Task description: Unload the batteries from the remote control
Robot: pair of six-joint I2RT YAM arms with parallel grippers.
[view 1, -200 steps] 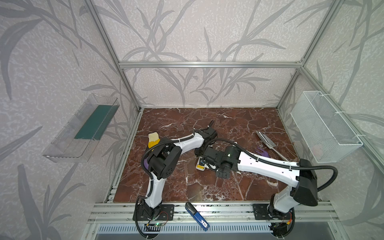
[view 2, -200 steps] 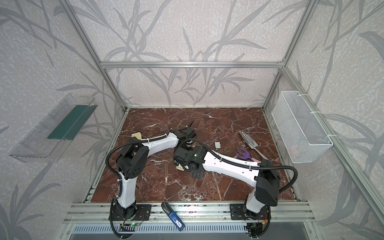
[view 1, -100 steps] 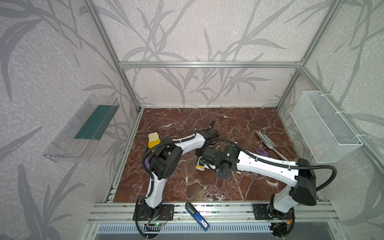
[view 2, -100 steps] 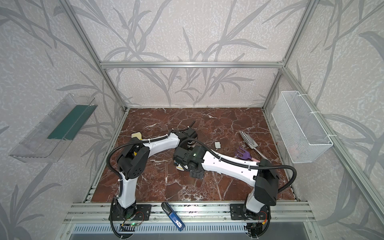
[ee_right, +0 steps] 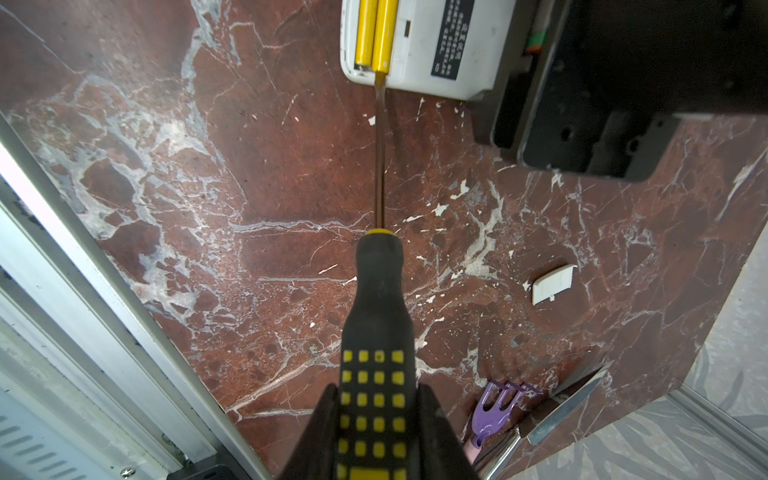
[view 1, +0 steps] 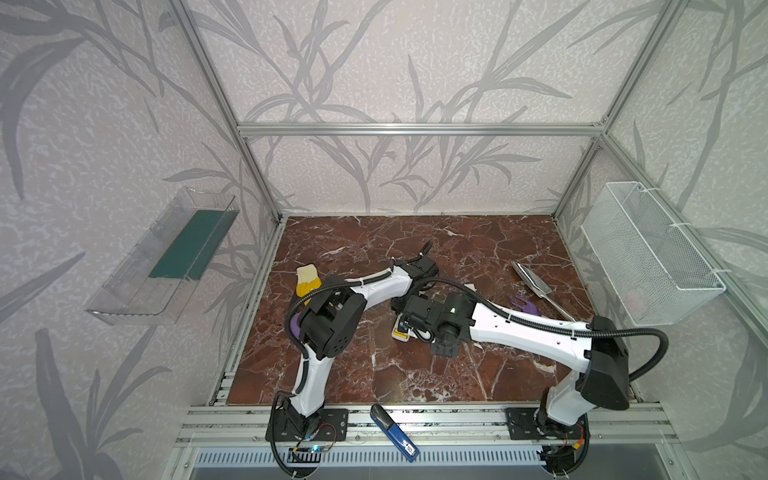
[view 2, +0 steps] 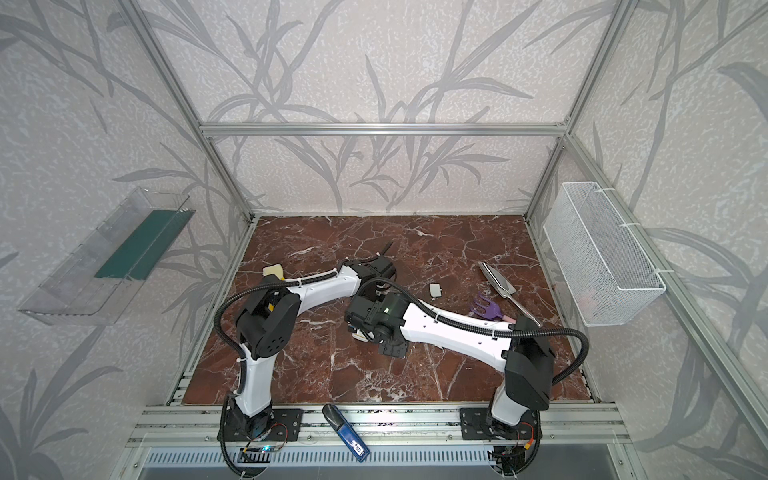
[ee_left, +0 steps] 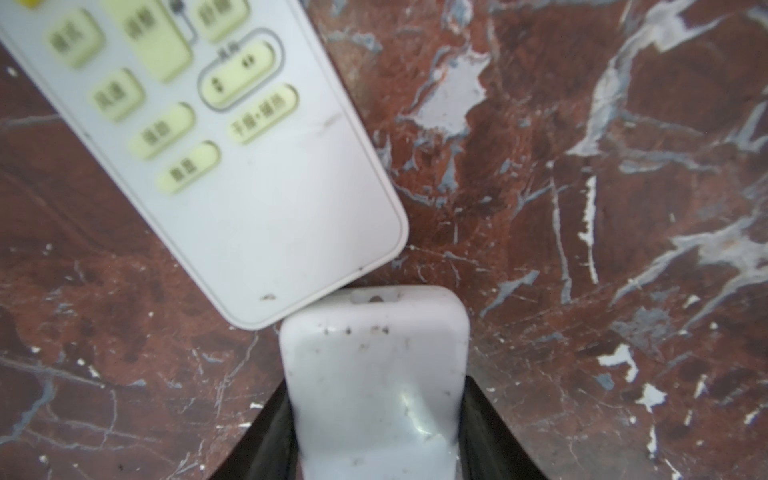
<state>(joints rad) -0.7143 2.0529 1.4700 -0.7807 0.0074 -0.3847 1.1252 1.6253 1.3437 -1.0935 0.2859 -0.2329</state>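
Note:
Seen from the right wrist, the remote control (ee_right: 440, 41) shows its white back with the battery bay open. Two yellow batteries (ee_right: 374, 33) lie side by side in the bay. My right gripper (ee_right: 377, 399) is shut on a black screwdriver (ee_right: 378, 291) with yellow squares, whose tip touches the end of one battery. My left gripper (ee_left: 376, 386) is shut on the remote's plain white body (ee_left: 374, 357). In both top views the remote (view 1: 402, 332) (view 2: 360, 336) peeks out between the two wrists at mid-floor.
A second white remote (ee_left: 216, 137) lies buttons-up just beyond the held one. The loose battery cover (ee_right: 552, 284) (view 2: 435, 290), a purple fork (view 2: 484, 308) and a metal server (view 2: 498, 284) lie to the right. A wire basket (view 1: 648, 253) hangs on the right wall.

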